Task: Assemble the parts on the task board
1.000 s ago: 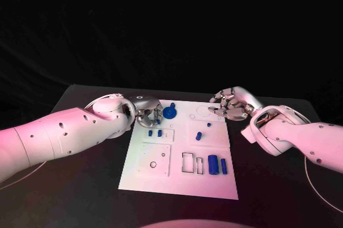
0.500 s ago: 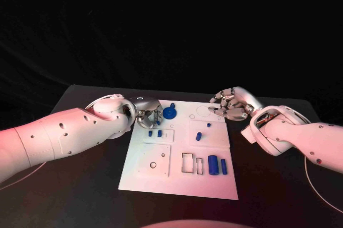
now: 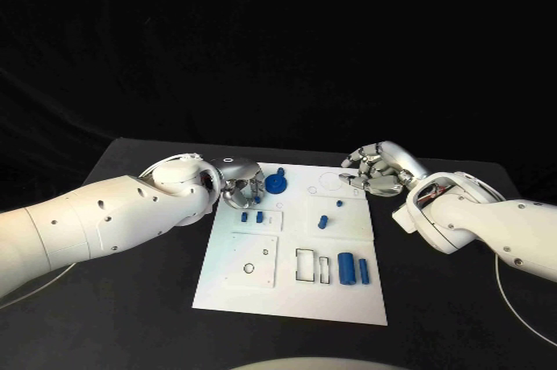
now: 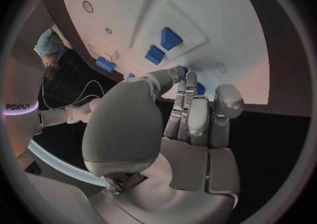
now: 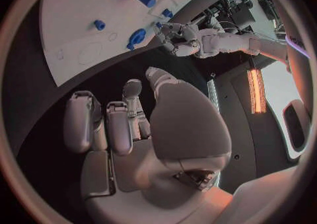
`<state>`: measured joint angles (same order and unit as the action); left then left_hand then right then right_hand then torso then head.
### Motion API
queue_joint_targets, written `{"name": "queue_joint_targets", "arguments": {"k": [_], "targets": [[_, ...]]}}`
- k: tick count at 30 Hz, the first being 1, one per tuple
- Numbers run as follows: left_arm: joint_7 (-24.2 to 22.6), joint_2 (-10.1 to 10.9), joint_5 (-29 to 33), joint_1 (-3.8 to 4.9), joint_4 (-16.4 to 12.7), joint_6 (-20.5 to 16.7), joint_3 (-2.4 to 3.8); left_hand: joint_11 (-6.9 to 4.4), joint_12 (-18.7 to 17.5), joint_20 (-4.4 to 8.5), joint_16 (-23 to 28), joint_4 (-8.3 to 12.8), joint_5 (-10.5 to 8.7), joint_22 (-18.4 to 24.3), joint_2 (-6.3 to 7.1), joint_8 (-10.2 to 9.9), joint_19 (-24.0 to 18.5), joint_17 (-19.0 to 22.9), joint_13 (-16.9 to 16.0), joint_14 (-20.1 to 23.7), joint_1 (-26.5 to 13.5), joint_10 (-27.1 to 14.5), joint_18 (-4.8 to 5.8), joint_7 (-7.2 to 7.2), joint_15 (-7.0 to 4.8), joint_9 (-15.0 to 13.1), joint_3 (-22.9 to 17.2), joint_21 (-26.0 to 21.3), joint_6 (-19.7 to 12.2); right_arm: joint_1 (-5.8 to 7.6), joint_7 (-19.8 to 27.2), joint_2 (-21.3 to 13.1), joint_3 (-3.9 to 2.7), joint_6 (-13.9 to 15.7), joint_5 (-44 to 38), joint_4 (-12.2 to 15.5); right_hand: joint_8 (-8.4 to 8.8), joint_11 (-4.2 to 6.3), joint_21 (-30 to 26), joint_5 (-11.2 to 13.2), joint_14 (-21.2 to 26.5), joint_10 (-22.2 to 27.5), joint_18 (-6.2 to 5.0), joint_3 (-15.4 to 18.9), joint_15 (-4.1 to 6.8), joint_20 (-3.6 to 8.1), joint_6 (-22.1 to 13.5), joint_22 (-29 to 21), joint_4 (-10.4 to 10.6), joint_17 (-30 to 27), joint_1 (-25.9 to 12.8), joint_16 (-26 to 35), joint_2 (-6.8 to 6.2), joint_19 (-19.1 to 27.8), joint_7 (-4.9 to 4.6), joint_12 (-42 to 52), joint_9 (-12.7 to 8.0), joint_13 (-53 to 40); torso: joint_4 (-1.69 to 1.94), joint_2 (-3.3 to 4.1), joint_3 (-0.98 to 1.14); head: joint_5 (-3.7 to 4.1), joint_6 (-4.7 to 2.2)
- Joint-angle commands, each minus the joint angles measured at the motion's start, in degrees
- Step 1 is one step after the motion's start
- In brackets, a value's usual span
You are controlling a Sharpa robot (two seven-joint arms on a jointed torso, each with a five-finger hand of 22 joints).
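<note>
Left hand (image 3: 241,185) sits at the far left corner of the white task board (image 3: 244,293), its silver fingers curled downward next to a round blue part (image 3: 276,181) with a small stem that stands near the board's far edge. From the head view I cannot tell whether the fingers touch that part or grip anything. In the left wrist view the fingers (image 4: 197,115) lie close side by side, stretched toward the board's edge, with the thumb bent across in front of them; whether something is held between them stays hidden.

Right hand (image 3: 373,171) hovers over the black table (image 3: 139,306) just off the board's far right corner, fingers curled in toward the palm. The right wrist view shows its fingers (image 5: 105,123) folded loosely with nothing in them.

On the board, two small blue blocks (image 3: 251,216) sit side by side in a rectangular recess on the left half. A small blue peg (image 3: 339,202) stands toward the right side, and a slightly longer blue pin (image 3: 323,221) stands just nearer than it. Closer to the robot, a thick blue cylinder (image 3: 346,268) and a thinner blue cylinder (image 3: 363,270) lie side by side, just right of two outlined rectangular slots (image 3: 305,264). A square panel (image 3: 252,259) with small holes occupies the near left part.
</note>
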<state>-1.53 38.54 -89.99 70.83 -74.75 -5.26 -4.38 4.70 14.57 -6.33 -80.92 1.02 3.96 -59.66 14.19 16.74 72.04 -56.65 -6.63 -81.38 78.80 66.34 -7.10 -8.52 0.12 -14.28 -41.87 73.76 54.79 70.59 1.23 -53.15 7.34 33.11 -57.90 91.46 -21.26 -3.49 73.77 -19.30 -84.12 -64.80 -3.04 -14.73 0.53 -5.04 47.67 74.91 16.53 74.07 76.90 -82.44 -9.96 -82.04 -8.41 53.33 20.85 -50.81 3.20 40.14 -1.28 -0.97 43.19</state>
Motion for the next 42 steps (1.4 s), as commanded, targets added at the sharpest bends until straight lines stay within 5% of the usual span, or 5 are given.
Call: {"name": "queue_joint_targets", "arguments": {"k": [1,32,37,38,42], "targets": [[0.6,-0.1,-0.2,0.0,0.0,0.2,0.01,0.09,-0.5,0.0,0.4,-0.4,-0.02,0.4,0.18,-0.4,-0.7,0.5,0.1,0.3,-0.8,-0.4,0.34,-0.14,0.34,0.1,0.4,-0.4,-0.4,-0.03,0.0,0.0,0.0,0.0,-0.4,0.0,-0.36,0.21,-0.1,-0.2,-2.3,-0.3,-0.85,-0.3,0.43,-0.04,0.2,4.7,0.1,-0.1,-0.6,0.3,0.12,0.3,0.19,-0.1,-0.1,0.0,-0.03,0.03,0.02,-0.05,-0.02],[1.5,1.9,0.9,-0.05,-1.1,-2.2,0.2,1.77,-4.9,-0.81,1.0,-1.1,0.27,2.9,2.01,-3.2,-2.2,3.0,0.7,1.6,-2.0,-4.1,-0.11,-1.52,1.79,0.7,1.3,-2.2,-2.6,-0.05,-1.6,-0.1,0.0,-2.9,-3.1,-0.9,-0.24,0.13,0.4,2.9,-2.4,5.5,-0.64,-3.4,0.52,0.01,0.3,5.3,-0.9,0.0,1.4,0.3,-0.63,-0.2,0.04,-10.9,-0.5,9.4,-0.08,0.01,-0.03,0.06,-0.24],[-0.1,3.8,8.0,-0.03,-1.7,-5.7,1.02,2.36,-6.2,-1.24,3.1,-1.2,0.34,7.7,1.83,-3.9,-5.2,8.4,1.2,3.8,-1.7,-5.6,-1.1,-2.04,2.25,0.9,1.2,-5.2,-3.0,-0.06,-3.4,-0.1,0.0,-8.1,-8.3,-1.6,1.1,-0.87,1.5,7.1,-2.4,6.2,-0.42,-10.1,-0.49,-0.44,1.3,6.2,-2.4,-0.8,4.6,0.7,-2.73,-0.9,-1.12,-25.0,-1.5,21.0,-0.12,-0.04,0.05,0.26,-0.33],[-0.6,4.2,10.7,-0.01,-1.8,-6.5,1.16,2.77,-7.0,-1.5,7.6,-1.2,0.28,16.1,1.8,-4.1,-11.0,18.3,1.5,8.5,-1.4,-6.9,-2.79,-2.46,2.58,1.0,1.2,-10.9,-2.8,-0.06,-3.8,-0.1,0.0,-9.2,-9.6,-1.7,1.21,-0.97,1.5,7.1,-2.4,5.9,-0.41,-11.2,-0.54,-0.63,1.7,6.3,-3.0,-0.8,5.0,0.7,-3.07,-0.9,-0.87,-27.0,-1.6,22.7,-0.1,-0.08,0.09,0.44,-0.35],[-5.2,6.5,30.2,0.3,-2.3,-9.9,1.56,3.02,-6.9,-1.89,13.5,-2.8,0.11,21.4,0.86,-4.6,-15.0,28.9,1.8,14.4,-2.0,-7.6,-3.56,-2.9,2.92,1.1,2.8,-15.8,-2.3,-0.06,-5.6,0.0,0.0,-13.7,-17.3,-2.0,2.18,-1.6,2.0,9.5,-2.4,5.5,-0.33,-14.4,-1.03,-1.15,3.3,6.8,-4.8,-0.7,5.0,0.5,-4.43,-1.1,-0.78,-34.3,-2.2,29.4,-0.02,-0.1,0.14,1.59,-0.41]]}}
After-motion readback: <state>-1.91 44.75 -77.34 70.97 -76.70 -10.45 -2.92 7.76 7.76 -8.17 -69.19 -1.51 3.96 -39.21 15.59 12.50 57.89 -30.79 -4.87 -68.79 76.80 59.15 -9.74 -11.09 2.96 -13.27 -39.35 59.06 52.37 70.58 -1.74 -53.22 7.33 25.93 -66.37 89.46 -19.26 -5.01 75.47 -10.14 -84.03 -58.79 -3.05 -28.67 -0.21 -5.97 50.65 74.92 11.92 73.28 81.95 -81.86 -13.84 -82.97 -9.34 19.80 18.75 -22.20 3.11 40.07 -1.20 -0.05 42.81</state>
